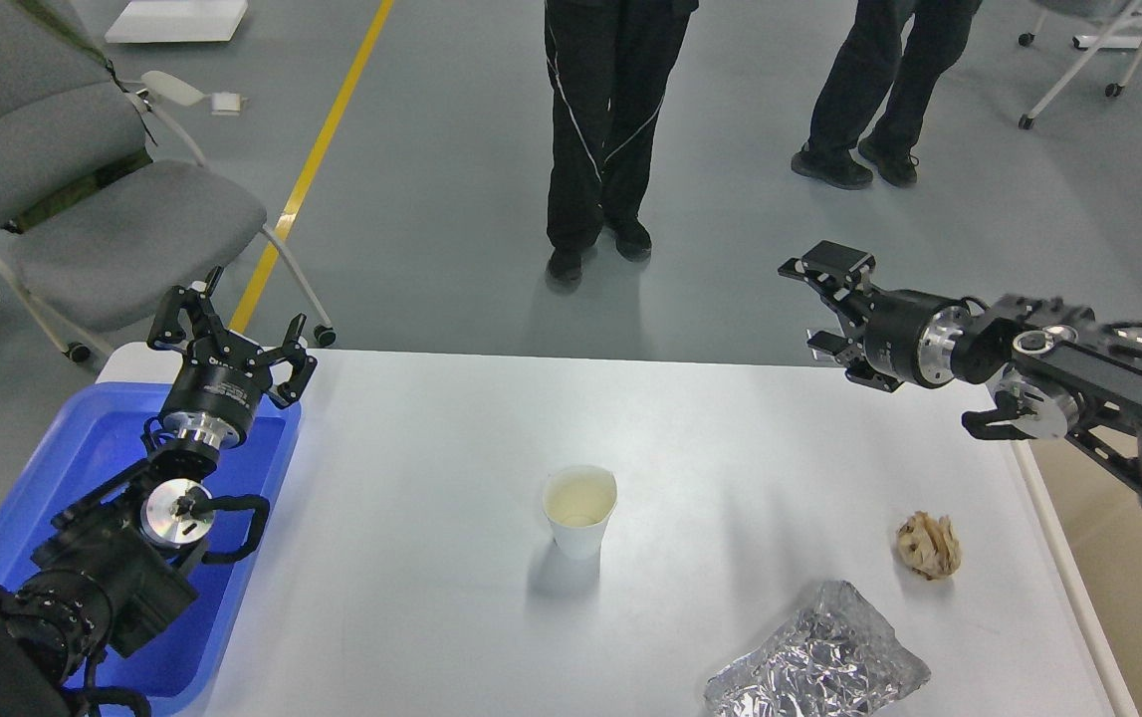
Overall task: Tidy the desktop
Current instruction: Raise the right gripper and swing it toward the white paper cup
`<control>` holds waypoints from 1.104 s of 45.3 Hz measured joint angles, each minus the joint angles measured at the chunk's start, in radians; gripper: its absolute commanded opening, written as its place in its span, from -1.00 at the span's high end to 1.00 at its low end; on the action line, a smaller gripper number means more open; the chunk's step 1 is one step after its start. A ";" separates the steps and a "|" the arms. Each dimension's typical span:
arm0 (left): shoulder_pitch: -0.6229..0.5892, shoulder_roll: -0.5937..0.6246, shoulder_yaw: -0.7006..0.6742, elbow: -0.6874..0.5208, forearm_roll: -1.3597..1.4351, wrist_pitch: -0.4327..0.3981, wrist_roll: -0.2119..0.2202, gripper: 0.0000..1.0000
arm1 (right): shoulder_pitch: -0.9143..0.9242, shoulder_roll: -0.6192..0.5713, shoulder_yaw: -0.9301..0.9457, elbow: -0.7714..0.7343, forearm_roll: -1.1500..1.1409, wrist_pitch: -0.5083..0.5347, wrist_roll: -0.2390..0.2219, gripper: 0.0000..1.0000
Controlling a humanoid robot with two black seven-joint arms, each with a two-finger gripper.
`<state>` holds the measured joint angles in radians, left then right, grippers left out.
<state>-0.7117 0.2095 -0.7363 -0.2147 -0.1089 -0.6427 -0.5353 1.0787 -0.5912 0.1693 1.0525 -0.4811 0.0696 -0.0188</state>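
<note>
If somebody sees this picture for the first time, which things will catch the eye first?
A white paper cup stands upright alone in the middle of the white desktop. A crumpled silver foil bag lies at the near right edge, with a brown paper ball just beyond it. A blue tray sits at the left, under the open left gripper.

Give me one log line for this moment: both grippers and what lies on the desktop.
left gripper: open, over blue tray | right gripper: open, empty | desktop: cup upright, paper ball, foil bag
</note>
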 measured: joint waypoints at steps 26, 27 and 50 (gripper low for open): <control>0.000 -0.001 0.000 0.000 0.000 -0.001 0.000 -1.00 | 0.357 0.248 -0.301 0.077 -0.531 0.374 -0.021 -1.00; 0.000 -0.001 0.000 0.000 0.000 -0.001 0.000 -1.00 | 0.363 0.274 -0.317 0.073 -0.545 0.380 -0.022 -1.00; 0.000 -0.001 0.000 0.000 0.000 -0.002 0.000 -1.00 | 0.363 0.556 -0.529 -0.175 -0.632 0.406 -0.031 -1.00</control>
<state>-0.7117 0.2088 -0.7363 -0.2148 -0.1089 -0.6442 -0.5352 1.4418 -0.0350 -0.3600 0.8774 -1.1136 0.4752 -0.0499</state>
